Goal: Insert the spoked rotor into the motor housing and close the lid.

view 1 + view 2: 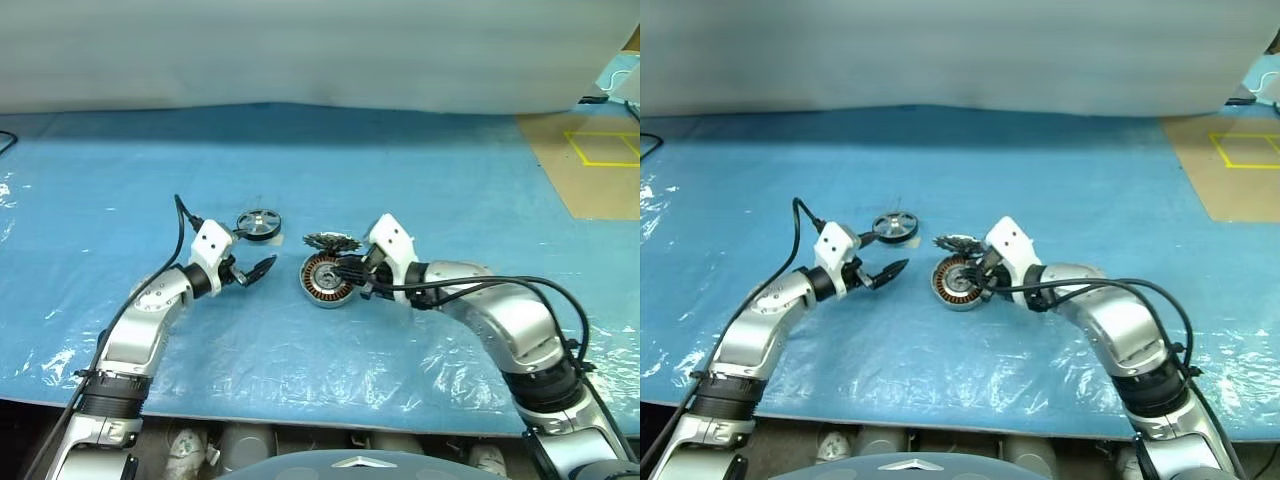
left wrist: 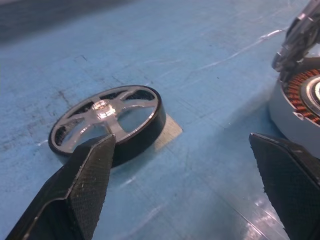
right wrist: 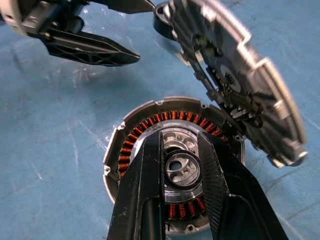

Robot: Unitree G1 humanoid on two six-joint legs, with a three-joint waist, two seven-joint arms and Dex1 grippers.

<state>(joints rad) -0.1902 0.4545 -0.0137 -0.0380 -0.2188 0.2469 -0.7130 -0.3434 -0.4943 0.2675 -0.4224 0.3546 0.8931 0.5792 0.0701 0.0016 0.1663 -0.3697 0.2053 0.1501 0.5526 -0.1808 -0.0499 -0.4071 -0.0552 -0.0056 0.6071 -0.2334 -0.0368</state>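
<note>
My left gripper (image 1: 252, 270) gapes empty near the rotor (image 1: 259, 223); my right gripper (image 3: 180, 150), nearly closed, most likely grips something at the housing (image 1: 325, 279). It could knock the raised lid (image 1: 331, 242).

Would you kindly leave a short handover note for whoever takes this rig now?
Left end effector: open, empty, beside the spoked rotor.
Right end effector: fingers close together at the hub of the motor housing, most likely gripping something there.
Rotor lies flat on the blue sheet, outside the housing. Lid stands swung open on the housing's rim.
Done: lid open.
Left: pick up rotor, seat it, close lid.
</note>
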